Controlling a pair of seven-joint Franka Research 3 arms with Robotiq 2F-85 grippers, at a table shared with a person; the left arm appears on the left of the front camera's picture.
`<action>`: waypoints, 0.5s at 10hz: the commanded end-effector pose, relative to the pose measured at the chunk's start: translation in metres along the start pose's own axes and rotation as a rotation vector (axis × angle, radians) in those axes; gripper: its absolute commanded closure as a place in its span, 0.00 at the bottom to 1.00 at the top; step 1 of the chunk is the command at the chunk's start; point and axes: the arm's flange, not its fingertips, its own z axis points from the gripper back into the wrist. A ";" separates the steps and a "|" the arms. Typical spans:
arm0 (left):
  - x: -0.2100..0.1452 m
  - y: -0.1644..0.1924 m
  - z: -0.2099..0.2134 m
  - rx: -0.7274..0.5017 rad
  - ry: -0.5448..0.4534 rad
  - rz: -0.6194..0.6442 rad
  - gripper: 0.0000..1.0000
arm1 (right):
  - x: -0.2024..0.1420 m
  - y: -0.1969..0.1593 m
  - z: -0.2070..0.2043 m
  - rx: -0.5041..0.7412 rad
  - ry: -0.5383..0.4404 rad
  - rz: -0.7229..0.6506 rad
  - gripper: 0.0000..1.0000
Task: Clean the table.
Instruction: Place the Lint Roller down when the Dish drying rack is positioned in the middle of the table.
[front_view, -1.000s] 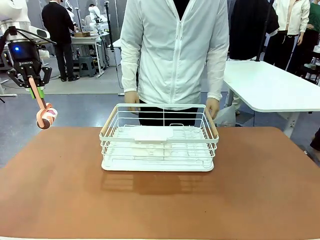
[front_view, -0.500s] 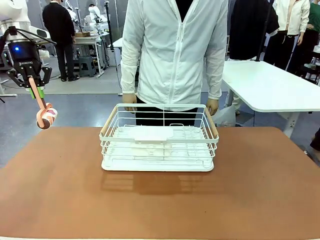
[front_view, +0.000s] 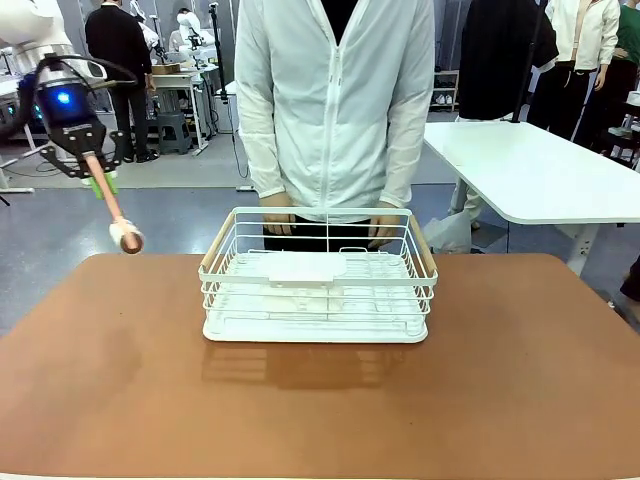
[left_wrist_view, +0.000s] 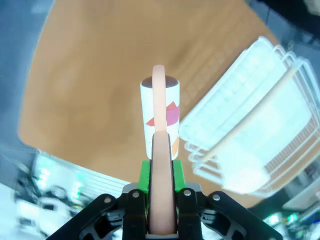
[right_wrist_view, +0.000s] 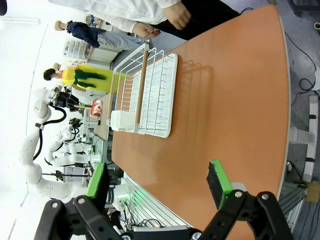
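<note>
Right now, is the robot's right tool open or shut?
Open. In the right wrist view the right tool has its green-padded fingers far apart, nothing between them, above the table.

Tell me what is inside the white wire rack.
Inside the rack a small white holder hangs on the near wires, with a white drip tray underneath. No dishes show; blur and glare hide its floor in the left wrist view.

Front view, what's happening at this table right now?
The left claw is shut on the pink handle of a small roller, holding it in the air over the brown table's far left corner. A white wire rack sits mid-table, a person standing behind it. The right claw hangs open above the table.
</note>
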 end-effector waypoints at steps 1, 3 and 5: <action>-0.002 -0.030 -0.009 -0.180 -0.071 0.649 0.81 | -0.001 0.004 0.001 -0.008 0.003 -0.003 0.00; 0.008 -0.057 -0.022 -0.310 -0.259 0.902 0.81 | -0.001 0.004 0.001 -0.008 0.003 -0.003 0.00; 0.021 -0.072 -0.034 -0.404 -0.413 0.998 0.81 | -0.001 0.004 0.001 -0.008 0.003 -0.003 0.00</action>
